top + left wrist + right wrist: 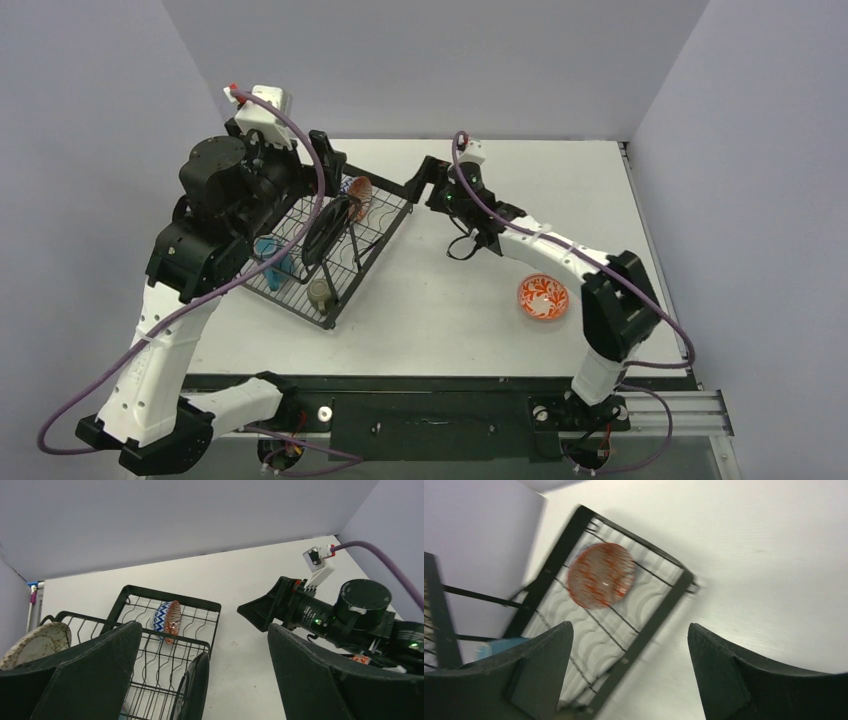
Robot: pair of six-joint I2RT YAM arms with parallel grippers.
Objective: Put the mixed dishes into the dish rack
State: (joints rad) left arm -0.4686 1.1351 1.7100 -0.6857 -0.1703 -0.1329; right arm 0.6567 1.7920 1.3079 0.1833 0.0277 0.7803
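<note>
Black wire forms the dish rack [372, 262], set askew on the left half of the white table [450, 330]. Its contents, read from the far end to the near end, are as follows.

- **Far end:** a red-orange patterned bowl [360, 190] is tipped on its side with its mouth turned toward the right gripper [422, 180] (the left wrist view shows a blue zigzag band on its outer wall).
- **Mid-rack:** the glossy black plate [325, 230] stands on edge among the upright slots.
- **Left side:** the light-blue mug [270, 248] lies along this side.
- **Near corner:** the small olive-green cup [320, 292] sits close to it.

The speckled grey plate [37, 642] appears only in the left wrist view, on edge by the rack's raised side. Whether it rests in a slot cannot be told. The second patterned bowl [542, 297] lies mouth-up on the right half of the table, well apart from the rack.

The left gripper [328, 158] hangs above the far part of the rack. Its jaws are spread as wide as they go, with nothing between them. Through the gap, its wrist camera looks down on the tipped bowl and the rim of the black plate.

The right gripper hovers just beyond the rack's far right corner and points at the tipped bowl. Its jaws are also wide apart and empty, and its fingers are clear of both the bowl and the wire. Its wrist view is blurred, but the bowl shows plainly against the rack floor, away from either finger.
</note>
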